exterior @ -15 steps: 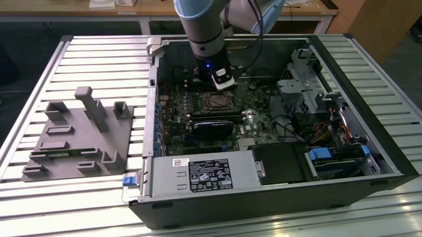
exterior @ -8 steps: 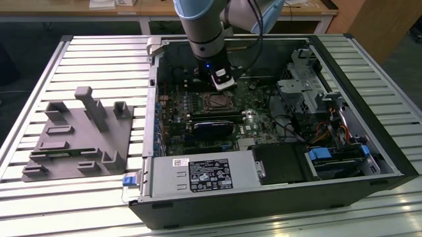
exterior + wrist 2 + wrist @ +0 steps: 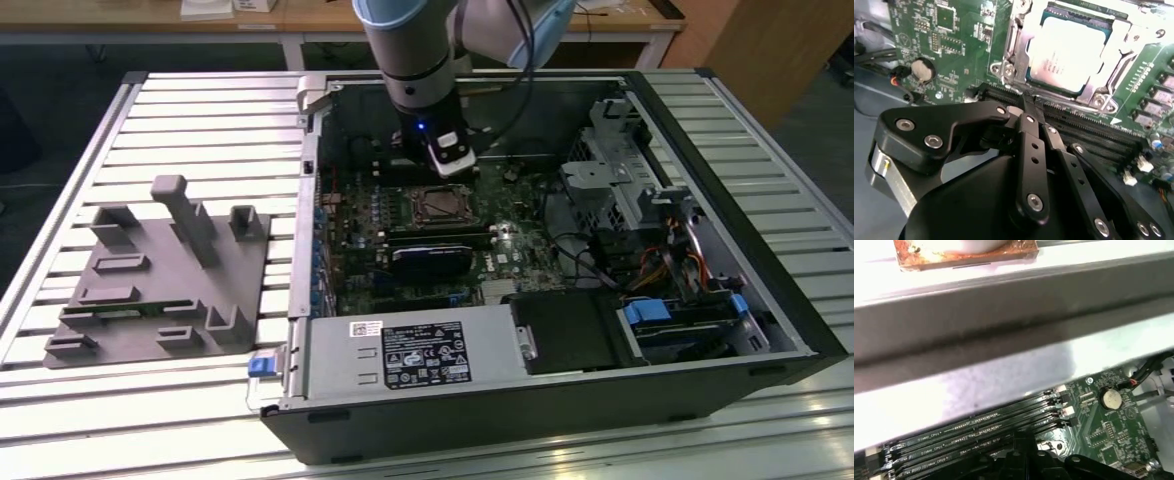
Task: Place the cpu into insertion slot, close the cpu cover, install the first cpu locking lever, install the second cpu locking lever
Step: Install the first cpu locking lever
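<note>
in the second wrist view the cpu lay seated in the insertion slot, its silver top showing through the window of the cpu cover, which lay flat down around it. the gripper had its jaws clenched together with nothing between them, the tips just beside the socket's edge, over the memory slots. in the exterior view the arm reached down into the open computer case on the slatted desk, the gripper just above the socket. a grey fixture block sat on the desk, close beside the case.
</note>
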`<act>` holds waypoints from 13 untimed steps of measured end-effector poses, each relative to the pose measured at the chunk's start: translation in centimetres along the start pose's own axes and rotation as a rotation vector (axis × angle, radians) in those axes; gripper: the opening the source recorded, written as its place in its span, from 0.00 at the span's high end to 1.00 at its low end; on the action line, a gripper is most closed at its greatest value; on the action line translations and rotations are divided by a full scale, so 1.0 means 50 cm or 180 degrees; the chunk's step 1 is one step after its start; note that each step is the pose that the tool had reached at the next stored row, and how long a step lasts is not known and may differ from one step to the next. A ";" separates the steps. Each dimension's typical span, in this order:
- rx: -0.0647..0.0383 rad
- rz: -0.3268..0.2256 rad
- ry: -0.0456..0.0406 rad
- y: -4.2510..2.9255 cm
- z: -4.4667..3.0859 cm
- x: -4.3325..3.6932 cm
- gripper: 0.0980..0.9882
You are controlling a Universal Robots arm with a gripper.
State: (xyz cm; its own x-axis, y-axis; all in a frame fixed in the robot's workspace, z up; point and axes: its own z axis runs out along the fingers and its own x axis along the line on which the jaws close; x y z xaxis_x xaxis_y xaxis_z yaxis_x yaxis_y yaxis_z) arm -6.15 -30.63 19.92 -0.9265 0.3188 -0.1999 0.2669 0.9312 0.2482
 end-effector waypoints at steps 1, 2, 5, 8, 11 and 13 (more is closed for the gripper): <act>0.0000 0.0000 0.0000 0.001 -0.004 -0.001 0.99; 0.0001 0.0000 0.0000 0.002 -0.008 -0.002 0.99; 0.0000 0.0000 0.0000 0.005 -0.019 -0.004 0.99; 0.0000 0.0000 0.0000 0.006 -0.022 -0.005 0.99; 0.0000 0.0000 0.0000 0.006 -0.022 -0.005 0.99; 0.0002 0.0000 0.0003 0.006 -0.022 -0.005 0.99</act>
State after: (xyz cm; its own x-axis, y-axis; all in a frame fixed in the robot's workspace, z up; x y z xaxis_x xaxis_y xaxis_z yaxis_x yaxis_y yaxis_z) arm -6.15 -30.63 21.10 -0.9267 0.3186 -0.1990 0.2670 0.9313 0.2477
